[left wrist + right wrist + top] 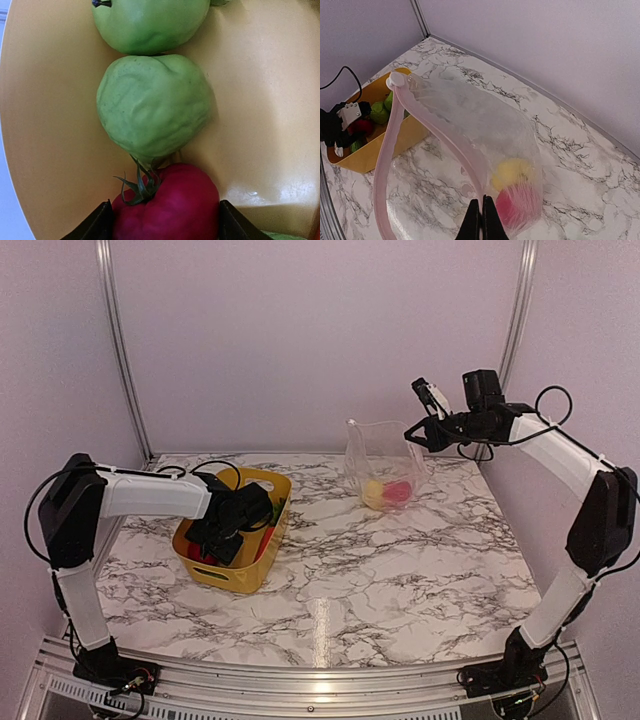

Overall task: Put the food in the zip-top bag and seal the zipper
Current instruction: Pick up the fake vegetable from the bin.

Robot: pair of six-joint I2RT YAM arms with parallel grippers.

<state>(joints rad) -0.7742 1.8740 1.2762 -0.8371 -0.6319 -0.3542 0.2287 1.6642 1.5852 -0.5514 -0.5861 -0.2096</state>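
Observation:
My left gripper [218,536] is down inside the yellow bin [232,576]. In the left wrist view its fingers are on both sides of a red toy tomato [170,200] with a green stem, and the left gripper [162,216] is closing on it. Two green pieces [152,110] lie beyond it. My right gripper [481,220] is shut on the pale pink zipper strip [440,132] of the clear zip-top bag [485,115] and holds its mouth up and open. A yellow piece [510,172] and a red piece [520,205] lie inside the bag [385,465].
The yellow bin [365,160] stands on the left of the marble table [400,570], the bag at the back right. A white slider [396,80] sits at the far end of the zipper. Walls with metal rails close the back and sides.

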